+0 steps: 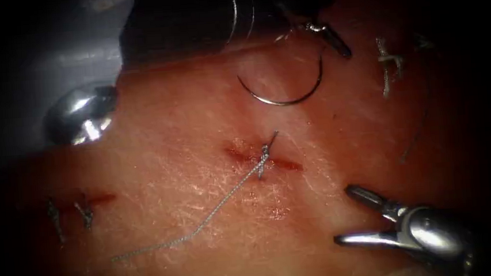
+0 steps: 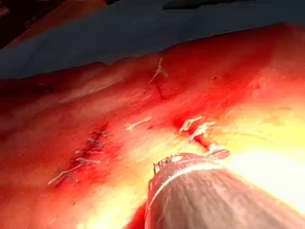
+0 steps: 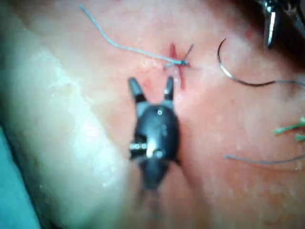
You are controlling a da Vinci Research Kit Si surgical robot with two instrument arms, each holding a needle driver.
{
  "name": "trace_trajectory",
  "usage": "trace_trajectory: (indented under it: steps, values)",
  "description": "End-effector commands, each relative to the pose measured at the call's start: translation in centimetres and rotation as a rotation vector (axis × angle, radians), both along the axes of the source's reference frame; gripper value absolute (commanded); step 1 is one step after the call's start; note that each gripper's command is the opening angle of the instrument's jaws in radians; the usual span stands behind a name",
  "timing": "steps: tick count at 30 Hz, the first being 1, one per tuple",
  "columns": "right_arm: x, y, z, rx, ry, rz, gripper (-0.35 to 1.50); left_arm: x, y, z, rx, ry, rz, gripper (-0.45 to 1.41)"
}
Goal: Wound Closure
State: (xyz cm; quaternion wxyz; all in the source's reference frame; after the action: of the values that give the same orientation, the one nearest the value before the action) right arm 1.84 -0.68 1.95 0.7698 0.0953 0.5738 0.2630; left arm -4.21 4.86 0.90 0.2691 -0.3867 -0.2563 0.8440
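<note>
While the needle [image 1: 288,94] lies unheld on the tissue [image 1: 172,160], the right pincer [image 1: 343,215] gapes empty. Thread [image 1: 205,219] trails leftward from a knot [image 1: 264,154] on the cut [image 1: 285,164].

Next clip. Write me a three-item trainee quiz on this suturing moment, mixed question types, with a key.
1. True or false: the needle is buried in the tissue.
2. Which tool holds the needle? A) left tool B) right tool C) neither
3. Fill in: the right tool's jaws are ____ and hold nothing.

Key
1. False: the needle lies on the tissue beyond the cut, its whole curve visible.
2. C, neither tool holds it.
3. Open. A knotted thread trails from the cut to the left.
</note>
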Motion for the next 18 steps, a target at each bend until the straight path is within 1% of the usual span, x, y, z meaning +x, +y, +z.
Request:
trace_trajectory:
  steps: [1,2,3,4,5,6,7,8,9,10,11,15,17,18]
  values:
    - [0.08,-0.05,0.06,0.003,0.002,-0.002,1.43,0.03,0.15,-0.1,-0.021,-0.047,-0.024,1.23]
    - [0.09,-0.05,0.07,0.003,0.002,-0.001,1.43,0.07,0.2,-0.16,-0.027,-0.06,-0.036,1.23]
    - [0.11,-0.06,0.07,0.008,0.004,-0.002,1.43,0.18,0.29,-0.3,-0.04,-0.074,-0.069,1.23]
    - [0.11,-0.06,0.07,0.008,0.004,-0.002,1.43,0.24,0.32,-0.37,-0.044,-0.078,-0.081,1.23]
    - [0.12,-0.06,0.07,0.009,0.012,-0.008,1.41,0.37,0.34,-0.54,-0.049,-0.088,-0.093,1.23]
    - [0.12,-0.06,0.07,0.009,0.014,-0.01,1.4,0.43,0.32,-0.61,-0.066,-0.092,-0.079,1.23]
    - [0.1,-0.06,0.07,0.01,0.015,-0.011,1.38,0.56,0.18,-0.77,-0.136,-0.115,-0.018,1.23]
    - [0.09,-0.05,0.06,0.011,0.015,-0.011,1.35,0.67,-0.03,-0.88,-0.16,-0.124,0.008,1.23]
    - [0.08,-0.04,0.05,0.012,0.015,-0.012,1.33,0.73,-0.19,-0.95,-0.163,-0.123,0.013,1.21]
    - [0.08,-0.03,0.05,0.013,0.015,-0.011,1.33,0.82,-0.44,-1.03,-0.162,-0.11,0.036,1.21]
    - [0.09,-0.02,0.05,0.014,0.017,-0.013,1.33,0.9,-0.76,-1.12,-0.158,-0.08,0.076,1.2]
    - [0.1,-0.01,0.04,0.014,0.014,-0.009,1.33,1.02,-1.28,-1.21,-0.118,-0.004,0.116,1.06]
    - [0.09,0.01,0.02,0.016,0.011,-0.003,1.33,1.14,-1.78,-1.18,-0.12,0.098,0.172,0.96]
    - [0.09,0.01,0.01,0.016,0.009,-0.001,1.33,1.17,-1.88,-1.16,-0.117,0.12,0.184,0.94]
